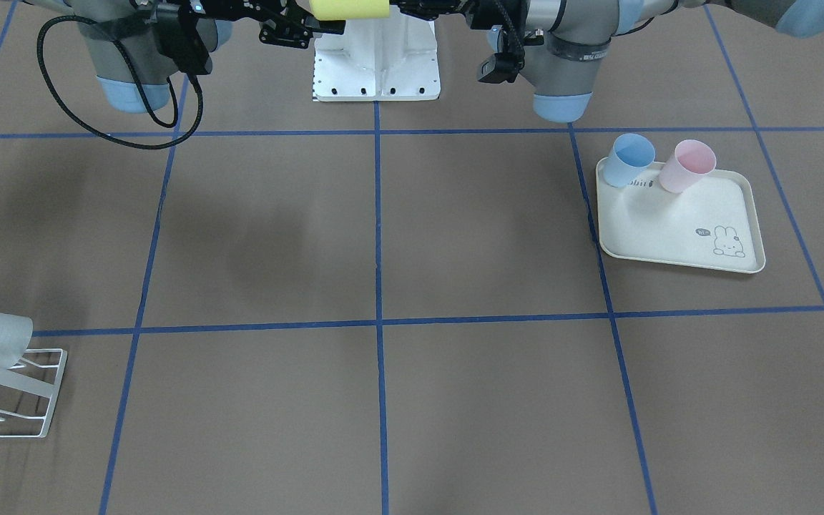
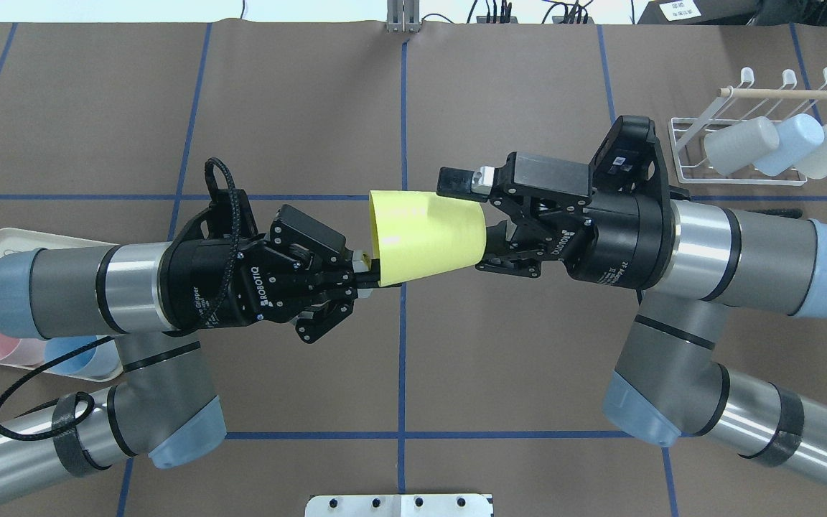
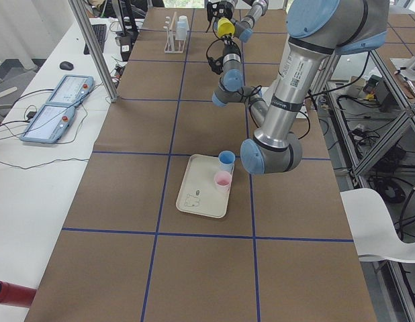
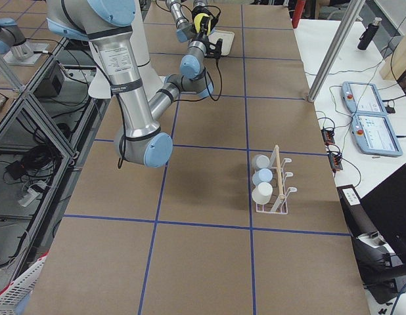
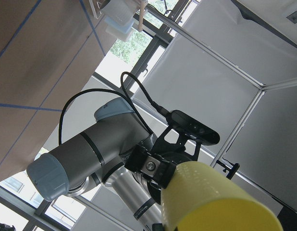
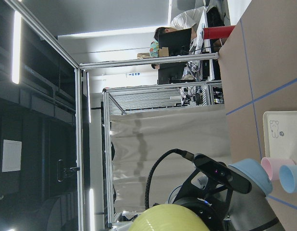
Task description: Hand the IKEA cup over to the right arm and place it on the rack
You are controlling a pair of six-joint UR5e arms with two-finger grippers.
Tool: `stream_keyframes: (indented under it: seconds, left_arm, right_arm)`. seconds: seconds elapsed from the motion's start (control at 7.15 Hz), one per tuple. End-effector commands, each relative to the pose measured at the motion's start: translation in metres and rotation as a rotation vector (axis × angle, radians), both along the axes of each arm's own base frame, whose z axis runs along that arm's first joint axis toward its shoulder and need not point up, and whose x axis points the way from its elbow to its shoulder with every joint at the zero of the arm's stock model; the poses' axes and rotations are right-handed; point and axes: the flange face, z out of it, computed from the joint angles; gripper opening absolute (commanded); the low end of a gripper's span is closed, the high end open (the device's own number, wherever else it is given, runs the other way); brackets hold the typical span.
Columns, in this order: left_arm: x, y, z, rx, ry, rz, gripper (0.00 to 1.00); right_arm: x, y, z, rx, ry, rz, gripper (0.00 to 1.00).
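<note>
Yellow cup (image 2: 424, 240) aloft on its side over mid-bench (image 2: 298, 108), left claw (image 2: 363, 276) pinched shut on its rim, right claw (image 2: 471, 221) spread wide about its narrow base, rack (image 2: 779, 92) at 2 o'clock already bearing three pale cups (image 2: 790, 143), tray (image 1: 669, 229) at 9 o'clock with pink cup (image 1: 687, 166) and blue cup (image 1: 630, 159).

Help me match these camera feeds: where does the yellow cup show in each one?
Front-facing: cup at top edge, centre.
Overhead: cup mid-picture.
Left side: cup far, near top.
Right side: cup far, near top.
Left wrist: cup bottom right.
Right wrist: cup bottom edge.
Shared landmark: the rack, missing only from the right wrist view.
</note>
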Motion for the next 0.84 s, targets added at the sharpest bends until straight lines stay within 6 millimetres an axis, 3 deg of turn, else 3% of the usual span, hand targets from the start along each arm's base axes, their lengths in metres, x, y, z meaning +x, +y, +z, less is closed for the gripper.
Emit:
stream_keyframes:
  seconds: [0.0,0.14,0.28,0.42,0.7]
  left_arm:
    - [0.0,0.0,-0.001,-0.001,0.003,-0.006,0.11]
    - [0.001,-0.006,0.0,-0.036,0.012,-0.035,0.61]
    - [-0.003,-0.008,-0.001,-0.04,0.018,-0.052,1.0]
    - [-0.018,-0.028,0.004,-0.029,-0.005,-0.129,1.0]
    - [-0.061,-0.092,0.045,-0.038,-0.229,-0.296,1.0]
  right_arm:
    - [0.0,0.003,0.001,0.003,-0.005,-0.006,0.43]
    - [-0.001,0.003,0.001,0.003,-0.005,-0.007,0.32]
    - [0.0,0.002,0.001,0.001,-0.007,0.0,0.21]
    - [0.003,0.0,0.002,-0.007,-0.009,0.02,0.19]
    - [-0.007,-0.026,0.017,-0.032,0.092,0.141,0.19]
